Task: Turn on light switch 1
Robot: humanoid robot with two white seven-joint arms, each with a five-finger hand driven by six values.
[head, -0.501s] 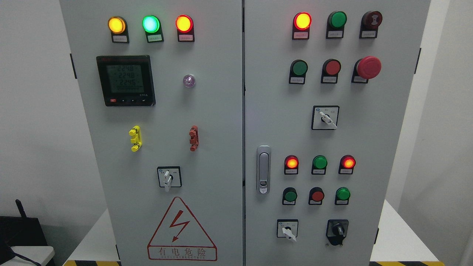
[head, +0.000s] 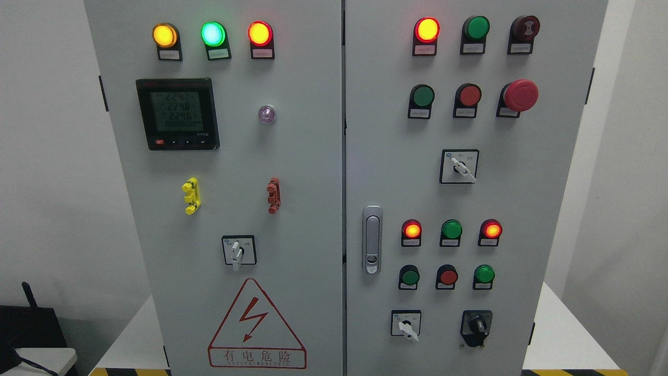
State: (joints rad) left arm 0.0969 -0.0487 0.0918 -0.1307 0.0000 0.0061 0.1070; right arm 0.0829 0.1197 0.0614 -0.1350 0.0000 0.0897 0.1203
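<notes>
A grey electrical cabinet [head: 313,172] with two doors fills the head view. On the left door a white rotary switch [head: 238,251] points straight down. The right door carries three more rotary switches: a white one [head: 460,167] in the middle, a white one [head: 406,325] at the bottom and a black one [head: 476,327] beside it. I cannot tell from the labels which is light switch 1. Neither of my hands nor arms shows in the picture.
Lit lamps: amber [head: 165,35], green [head: 213,34] and red [head: 260,33] top left, red [head: 427,30] top right, two red lower on the right door. A meter [head: 177,114], an emergency stop [head: 520,95], push buttons [head: 446,277] and a door latch [head: 371,239] sit on the doors. The cabinet stands on a white floor [head: 563,334].
Only the digits on the meter's display have changed. Nothing else has moved.
</notes>
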